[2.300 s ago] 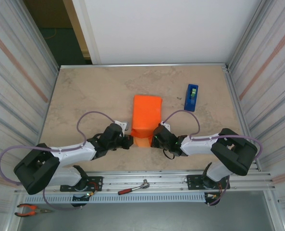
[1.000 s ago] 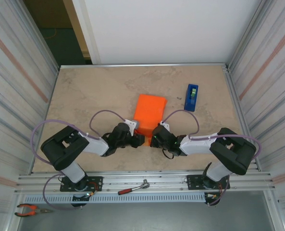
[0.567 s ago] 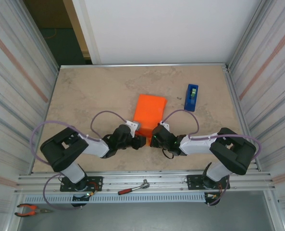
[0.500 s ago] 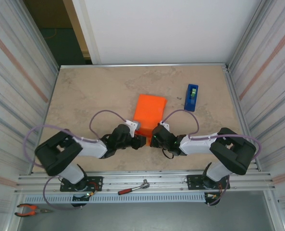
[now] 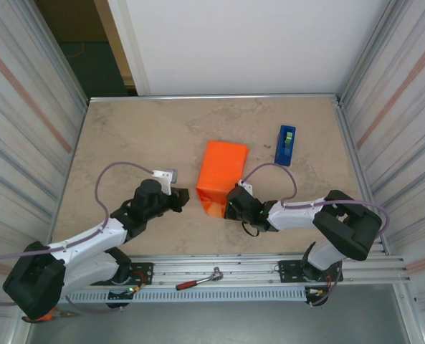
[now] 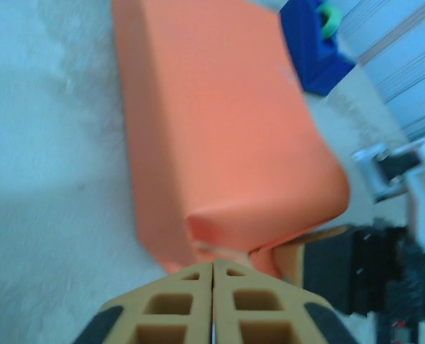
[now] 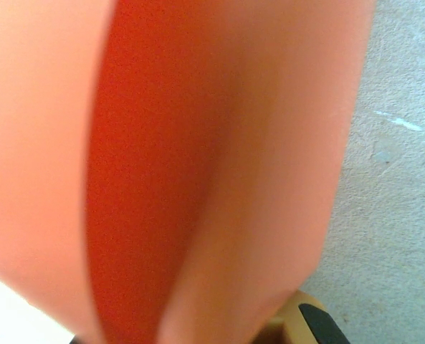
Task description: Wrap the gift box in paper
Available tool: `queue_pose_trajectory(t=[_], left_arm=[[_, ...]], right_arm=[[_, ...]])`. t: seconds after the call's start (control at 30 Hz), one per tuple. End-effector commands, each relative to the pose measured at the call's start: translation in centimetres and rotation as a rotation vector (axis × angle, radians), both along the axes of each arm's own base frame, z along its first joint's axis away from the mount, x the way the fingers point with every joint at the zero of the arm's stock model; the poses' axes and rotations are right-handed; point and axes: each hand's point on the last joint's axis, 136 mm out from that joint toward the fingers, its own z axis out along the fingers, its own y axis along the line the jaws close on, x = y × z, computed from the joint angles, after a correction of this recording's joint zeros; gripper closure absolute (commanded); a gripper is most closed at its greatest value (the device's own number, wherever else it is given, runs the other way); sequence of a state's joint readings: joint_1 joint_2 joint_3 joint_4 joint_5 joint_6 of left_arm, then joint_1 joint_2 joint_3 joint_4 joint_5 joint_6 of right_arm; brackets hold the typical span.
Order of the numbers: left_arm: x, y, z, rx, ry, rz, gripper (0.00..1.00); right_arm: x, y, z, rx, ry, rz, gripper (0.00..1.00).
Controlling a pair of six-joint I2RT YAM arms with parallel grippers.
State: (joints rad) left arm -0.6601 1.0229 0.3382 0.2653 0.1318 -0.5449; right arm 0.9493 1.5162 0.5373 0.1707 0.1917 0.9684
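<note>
Left tool [image 5: 180, 199] backs away, closed empty, 9 o'clock of the paper [image 5: 221, 168]; right tool [image 5: 228, 205] nearer, grip unclear.

bench [image 5: 140, 136]: beige, mottled stone look | tape dispenser [image 5: 285, 145]: blue, green roll at its far end, standing on the bench toward the far right | red-handled tool [image 5: 198, 279]: lying on the metal rail [image 5: 355, 266] at the near edge | side walls [image 5: 26, 107]: corrugated metal

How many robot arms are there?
2. The left arm reaches in from the near left, left gripper just apart from the orange paper; the right arm from the near right, right gripper at the paper's near end.
</note>
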Motion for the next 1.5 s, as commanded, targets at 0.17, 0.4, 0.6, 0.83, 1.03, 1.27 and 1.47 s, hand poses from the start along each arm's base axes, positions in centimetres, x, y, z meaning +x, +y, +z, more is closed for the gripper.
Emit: queue_pose_trajectory(t=[0.17,0.4,0.6,0.83,1.03,1.27,1.47], left_arm=[[-0.1,-0.6,-5.1,0.063,0.097,-0.04,1.0],[1.7,-2.1,-6.0,0.087,0.095,-0.061,1.0],[2.8,-3.6,-5.9,0.073,0.084,-0.074,1.0],[2.7,-5.4,-6.3,0.091,0.086,-0.104,1.0],[2.2,-6.1,-7.4,0.127,0.097,-0.111,1.0],[1.8,-7.1,-8.3,0.17,0.101,-0.135,1.0],[0.8,-7.7,-9.3,0.218,0.098,-0.16,1.0]], right_arm=[[-1.9,-1.4,-2.5,-0.093,0.087,0.017,1.0],[-1.9,-1.3,-2.6,-0.096,0.09,0.016,1.0],[-1.9,-1.3,-2.6,-0.097,0.091,0.016,1.0],[-1.9,-1.2,-2.6,-0.094,0.09,0.016,1.0],[-1.9,-1.2,-2.7,-0.091,0.09,0.017,1.0],[-2.0,-1.1,-2.6,-0.088,0.09,0.02,1.0],[-1.9,-0.9,-2.4,-0.083,0.087,0.022,1.0]])
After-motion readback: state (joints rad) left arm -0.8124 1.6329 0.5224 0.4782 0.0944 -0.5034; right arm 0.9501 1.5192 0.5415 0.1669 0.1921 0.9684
